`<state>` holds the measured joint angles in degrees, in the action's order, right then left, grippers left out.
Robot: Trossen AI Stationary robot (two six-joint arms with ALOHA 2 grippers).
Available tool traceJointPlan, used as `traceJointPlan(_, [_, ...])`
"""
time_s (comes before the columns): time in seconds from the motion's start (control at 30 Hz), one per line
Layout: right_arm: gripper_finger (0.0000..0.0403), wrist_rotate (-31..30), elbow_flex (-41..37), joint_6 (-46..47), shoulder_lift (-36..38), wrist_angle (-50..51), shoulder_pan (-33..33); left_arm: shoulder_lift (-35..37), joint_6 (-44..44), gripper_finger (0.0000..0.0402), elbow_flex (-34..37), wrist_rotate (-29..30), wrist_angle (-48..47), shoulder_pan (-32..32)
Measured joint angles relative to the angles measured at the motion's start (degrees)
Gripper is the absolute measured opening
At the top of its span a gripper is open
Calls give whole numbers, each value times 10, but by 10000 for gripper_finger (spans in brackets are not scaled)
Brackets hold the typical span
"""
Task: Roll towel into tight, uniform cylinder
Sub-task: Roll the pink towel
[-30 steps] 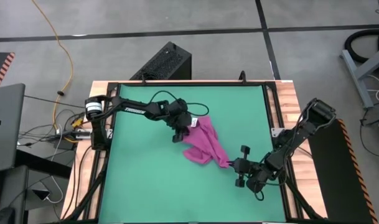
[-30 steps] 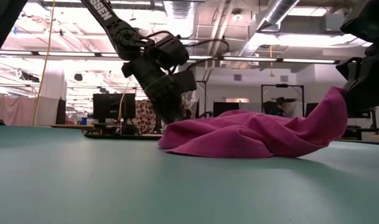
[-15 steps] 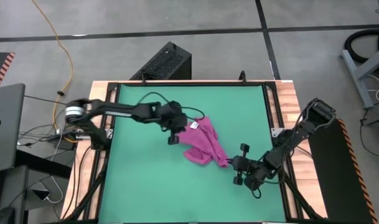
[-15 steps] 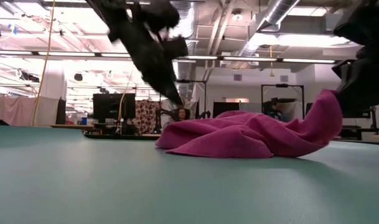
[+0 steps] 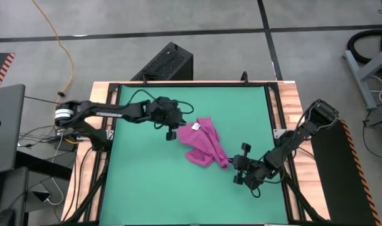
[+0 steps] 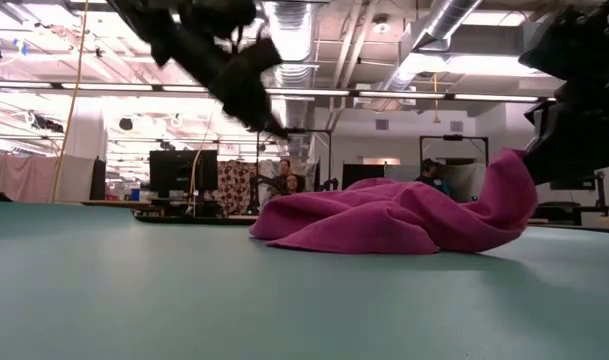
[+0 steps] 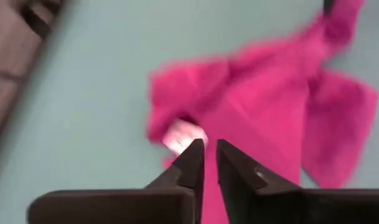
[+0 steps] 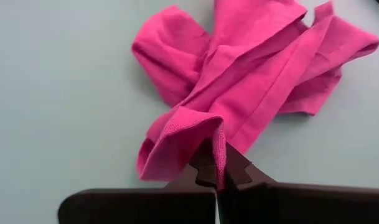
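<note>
Here, with the towel (image 5: 204, 145) crumpled mid-mat, my right gripper (image 8: 217, 169) pinches one corner while the left gripper (image 7: 211, 163), fingers nearly together and empty, hovers beside the tag; flattening presumably precedes rolling.

Around my table the grey floor (image 5: 197, 19) was crossed by dark seams, with a yellow cable (image 5: 60, 47) trailing over it. Behind, long ceiling lights (image 6: 414, 97) lit exposed ducts (image 6: 439, 20), and a dark monitor (image 6: 182, 170) stood near what looked like seated people.
</note>
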<state>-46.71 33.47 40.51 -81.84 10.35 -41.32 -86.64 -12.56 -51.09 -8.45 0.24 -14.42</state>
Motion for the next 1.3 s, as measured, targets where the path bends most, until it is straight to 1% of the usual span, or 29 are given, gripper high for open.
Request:
traceJointPlan(0.13, [8, 4, 0, 0, 0, 0, -2, -50, -12, 96, -5, -71, 4, -34])
traceJointPlan(0.2, [8, 4, 0, 1, 0, -3, 1, -72, -26, 124, -8, -71, 10, -43])
traceJointPlan(0.3, [8, 7, 0, 13, 0, -3, 10, -105, -53, 164, -15, -42, 4, -53])
traceJointPlan(0.37, [8, 9, 0, 21, 0, -1, 16, -119, -58, 189, -22, -33, 6, -62])
traceJointPlan(0.43, [8, 15, 0, 26, 0, 2, 23, -131, -56, 207, -33, -42, 15, -72])
traceJointPlan(0.53, [8, 22, 0, 31, 0, 0, 36, -145, -57, 225, -45, -79, 14, -89])
traceJointPlan(0.67, [8, 37, 0, 32, 0, -1, 51, -167, -62, 230, -56, -134, 21, -104])
traceJointPlan(0.77, [8, 49, 0, 36, 0, 0, 63, -196, -70, 230, -63, -155, 38, -103])
traceJointPlan(0.83, [8, 52, 0, 36, 0, -1, 68, -217, -86, 230, -75, -159, 40, -94])
traceJointPlan(1.0, [8, 54, 0, 36, 0, -1, 73, -252, -93, 230, -104, -178, 40, -74])
traceJointPlan(1.13, [8, 62, 0, 37, 0, -1, 74, -274, -97, 228, -122, -161, 26, -64])
traceJointPlan(1.23, [8, 65, 0, 41, 0, -1, 73, -288, -99, 214, -135, -179, 11, -64])
traceJointPlan(1.3, [8, 65, 0, 41, 0, -1, 73, -295, -101, 190, -144, -182, -10, -62])
